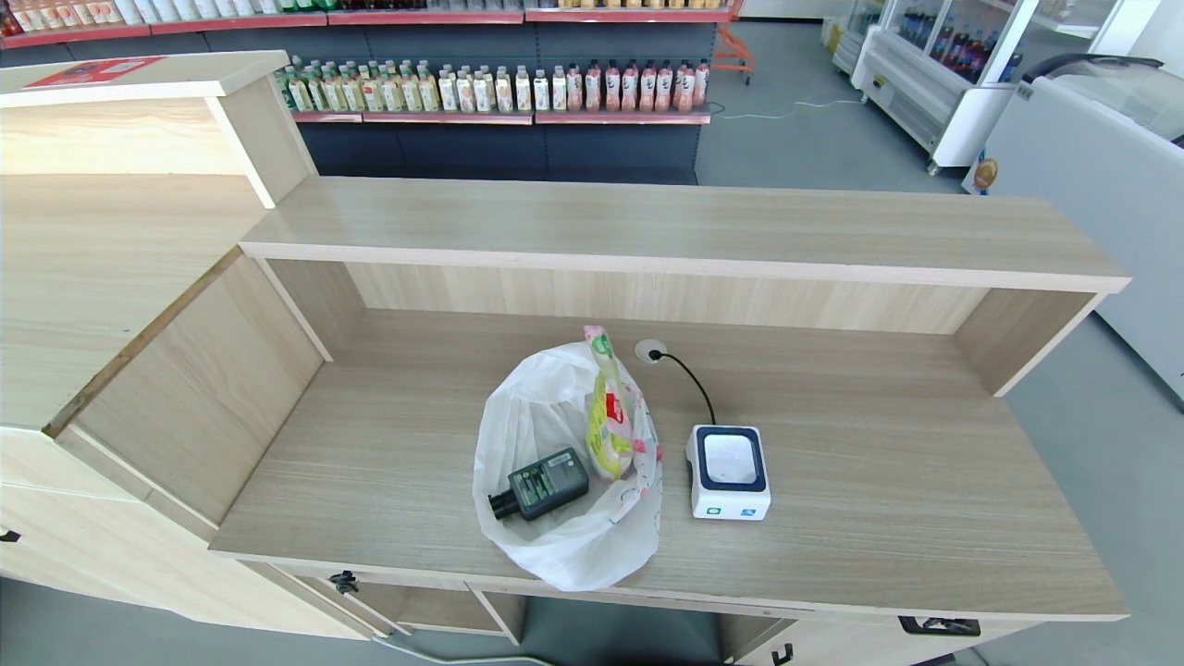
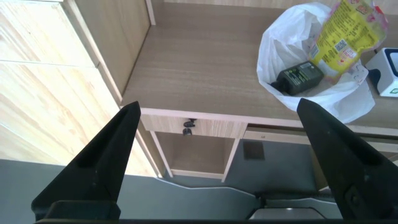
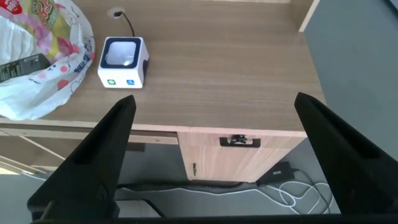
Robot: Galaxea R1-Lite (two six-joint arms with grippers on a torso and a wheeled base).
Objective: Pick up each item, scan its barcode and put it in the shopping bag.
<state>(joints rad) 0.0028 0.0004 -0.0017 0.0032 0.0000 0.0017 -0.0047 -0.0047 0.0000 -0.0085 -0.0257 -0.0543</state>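
Observation:
A white plastic shopping bag stands open on the wooden counter. Inside it lie a dark green bottle and a yellow snack packet leaning upright; both also show in the left wrist view, the bottle and the packet. A white barcode scanner with a dark window sits just right of the bag, its black cable running to a hole. My left gripper hangs open higher than the counter's front edge, left of the bag. My right gripper hangs open higher than the front edge, right of the scanner.
A raised shelf runs along the counter's back, with side walls at both ends. A taller wooden unit stands on the left. Drawers with handles sit under the counter. Shop shelves of bottles and freezers stand beyond.

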